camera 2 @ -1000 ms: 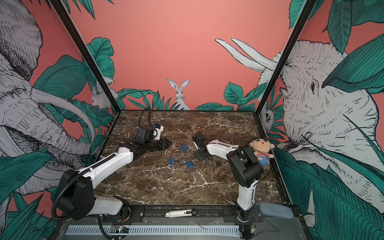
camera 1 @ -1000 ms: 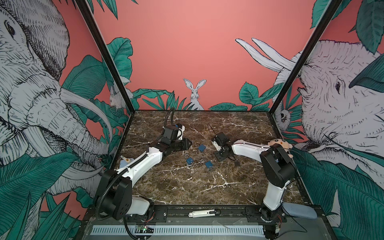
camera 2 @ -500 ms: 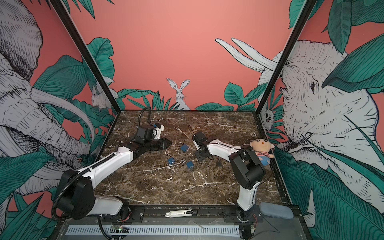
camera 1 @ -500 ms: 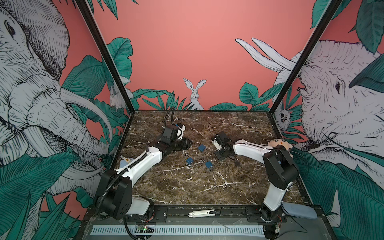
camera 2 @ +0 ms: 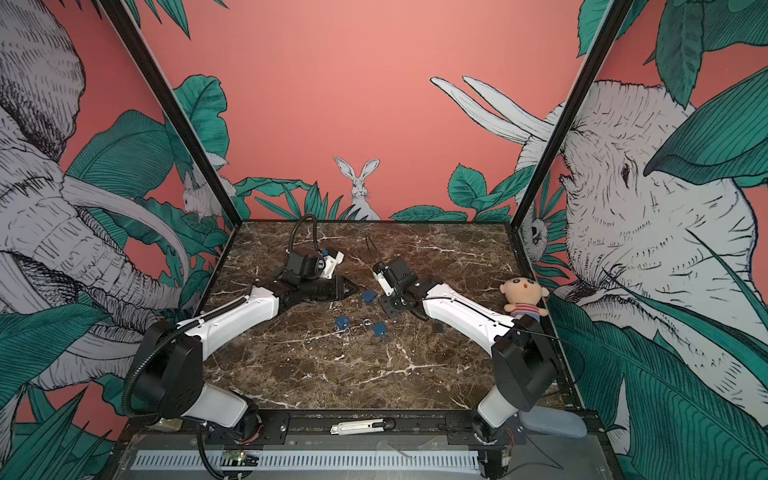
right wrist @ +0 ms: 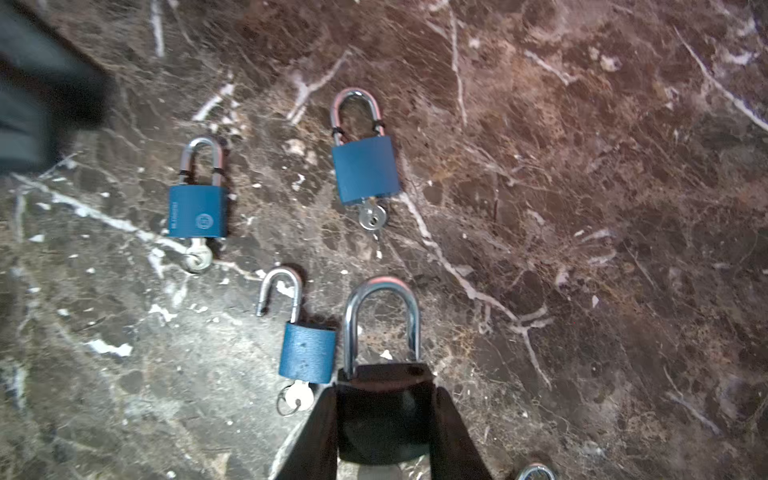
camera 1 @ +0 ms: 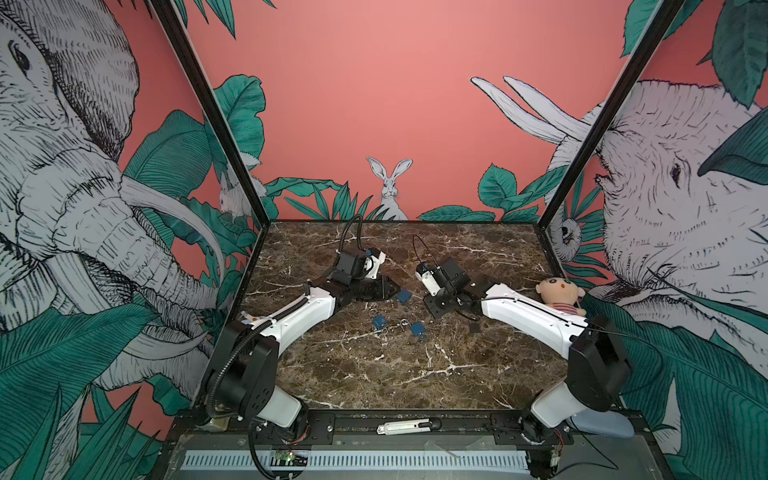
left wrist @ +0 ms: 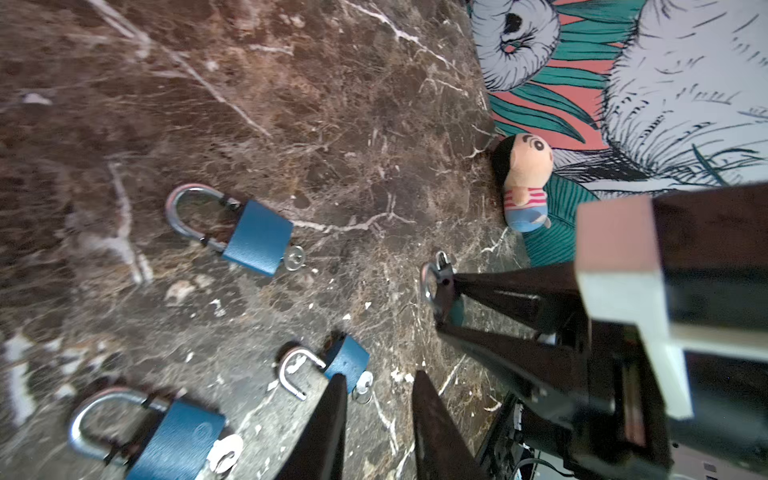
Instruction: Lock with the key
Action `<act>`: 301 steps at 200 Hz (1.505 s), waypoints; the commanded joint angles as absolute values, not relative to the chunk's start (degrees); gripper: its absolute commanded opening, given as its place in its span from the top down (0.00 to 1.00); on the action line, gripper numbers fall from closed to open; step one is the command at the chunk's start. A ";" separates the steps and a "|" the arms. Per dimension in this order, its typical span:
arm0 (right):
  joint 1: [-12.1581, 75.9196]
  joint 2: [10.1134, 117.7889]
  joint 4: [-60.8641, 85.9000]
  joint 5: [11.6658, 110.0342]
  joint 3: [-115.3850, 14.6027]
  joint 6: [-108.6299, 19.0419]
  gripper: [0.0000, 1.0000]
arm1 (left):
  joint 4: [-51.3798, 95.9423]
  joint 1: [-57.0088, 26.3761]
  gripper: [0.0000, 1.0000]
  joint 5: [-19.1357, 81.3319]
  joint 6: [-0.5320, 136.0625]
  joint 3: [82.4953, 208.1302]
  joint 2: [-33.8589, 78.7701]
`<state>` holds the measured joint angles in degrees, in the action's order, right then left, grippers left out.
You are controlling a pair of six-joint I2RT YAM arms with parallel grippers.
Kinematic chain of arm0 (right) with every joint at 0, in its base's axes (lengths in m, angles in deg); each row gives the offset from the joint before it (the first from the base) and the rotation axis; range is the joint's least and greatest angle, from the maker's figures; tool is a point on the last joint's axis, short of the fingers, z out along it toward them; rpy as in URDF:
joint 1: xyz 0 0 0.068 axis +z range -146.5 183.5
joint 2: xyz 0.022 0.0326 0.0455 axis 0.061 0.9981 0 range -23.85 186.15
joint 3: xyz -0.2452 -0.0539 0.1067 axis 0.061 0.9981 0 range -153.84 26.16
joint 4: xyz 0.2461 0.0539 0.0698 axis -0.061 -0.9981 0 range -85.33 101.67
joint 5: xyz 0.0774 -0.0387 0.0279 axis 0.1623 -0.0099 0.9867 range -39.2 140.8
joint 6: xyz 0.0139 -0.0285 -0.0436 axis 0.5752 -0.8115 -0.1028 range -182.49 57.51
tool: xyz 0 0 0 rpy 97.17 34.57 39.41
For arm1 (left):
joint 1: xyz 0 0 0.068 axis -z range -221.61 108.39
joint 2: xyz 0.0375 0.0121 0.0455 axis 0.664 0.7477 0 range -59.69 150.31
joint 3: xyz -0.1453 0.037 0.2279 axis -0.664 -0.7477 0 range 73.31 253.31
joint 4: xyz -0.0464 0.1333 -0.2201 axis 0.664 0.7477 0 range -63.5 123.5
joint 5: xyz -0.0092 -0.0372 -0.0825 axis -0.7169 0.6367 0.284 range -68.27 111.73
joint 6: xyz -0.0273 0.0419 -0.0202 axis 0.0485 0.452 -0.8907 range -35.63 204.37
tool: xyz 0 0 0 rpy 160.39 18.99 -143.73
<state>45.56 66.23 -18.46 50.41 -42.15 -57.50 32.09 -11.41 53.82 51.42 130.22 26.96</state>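
Observation:
My right gripper (right wrist: pixel 384 399) is shut on a black padlock (right wrist: pixel 382 411); its steel shackle (right wrist: pixel 380 316) sticks out past the fingertips. The same grip shows in the left wrist view (left wrist: pixel 440 291). Three blue padlocks (right wrist: pixel 198 212) (right wrist: pixel 365 170) (right wrist: pixel 308 353) lie on the marble, each with a small silvery key in its keyhole. The nearest one has its shackle swung open, and its key (right wrist: pixel 299 397) (left wrist: pixel 365 380) lies just beside my left gripper (left wrist: pixel 378 386). That gripper is open, with bare marble between its fingers. In both top views the grippers (camera 1: pixel 392 291) (camera 2: pixel 390 309) face each other over the padlocks.
A small plush doll (camera 1: pixel 561 293) sits by the right wall. A small dark object (camera 1: pixel 473 327) lies under the right forearm. The blue padlocks (camera 1: pixel 403 296) (camera 1: pixel 379 321) (camera 1: pixel 417 330) cluster mid-table. Walls close off three sides, and a black rail (camera 1: pixel 407 426) runs along the front.
The right arm's elbow has swung outward to the right and lower, while its gripper stays over the same spot with the black padlock. The left arm has moved a little to the right, its gripper nearer the right one.

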 commanded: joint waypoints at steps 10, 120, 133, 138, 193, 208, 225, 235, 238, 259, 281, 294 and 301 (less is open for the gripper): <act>48.24 64.58 -19.12 50.56 -45.86 -56.31 0.84 | 26.35 -9.51 0.69 58.00 48.80 131.76 28.75; 50.92 65.01 -19.51 50.03 -48.11 -55.78 0.85 | 23.01 -7.75 0.79 58.89 47.55 130.98 29.90; 51.10 65.01 -19.60 49.61 -48.18 -55.98 0.85 | 23.15 -7.70 0.80 58.84 47.82 130.82 29.87; 51.10 65.01 -19.58 49.49 -48.18 -55.94 0.85 | 23.24 -7.76 0.81 58.83 47.85 130.76 29.79; 51.48 64.76 -19.56 48.51 -48.11 -56.08 0.86 | 22.78 -7.77 0.91 59.98 47.29 130.31 30.38; 51.49 64.59 -19.51 48.10 -48.13 -56.04 0.86 | 21.67 -7.73 1.00 60.97 46.49 130.00 30.57; 51.49 64.28 -19.25 47.55 -47.94 -56.18 0.86 | 20.40 -7.69 1.00 61.89 45.79 129.65 30.68; 51.49 64.09 -18.78 47.21 -47.64 -56.32 0.86 | 20.44 -7.71 1.00 61.89 45.85 129.69 30.92; 51.49 64.06 -18.67 47.15 -47.51 -56.34 0.86 | 20.37 -7.74 1.00 61.89 45.75 129.68 31.00; 51.51 64.05 -18.40 47.03 -47.49 -55.96 0.87 | 19.61 -7.71 1.00 62.19 44.85 129.42 31.20; 51.49 63.89 -18.18 47.36 -47.40 -56.06 0.88 | 20.04 -7.76 1.00 62.92 45.31 129.69 31.28; 51.50 63.95 -18.10 47.46 -47.32 -56.10 0.88 | 21.03 -7.77 0.91 62.78 45.73 129.91 31.28; 51.49 63.97 -18.29 47.50 -47.44 -56.16 0.88 | 21.32 -7.70 0.90 62.85 45.83 130.00 31.28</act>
<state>50.89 65.67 -20.41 47.97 -46.33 -56.23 20.94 -7.96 61.30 45.35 130.26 31.16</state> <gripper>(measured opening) 0.287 0.087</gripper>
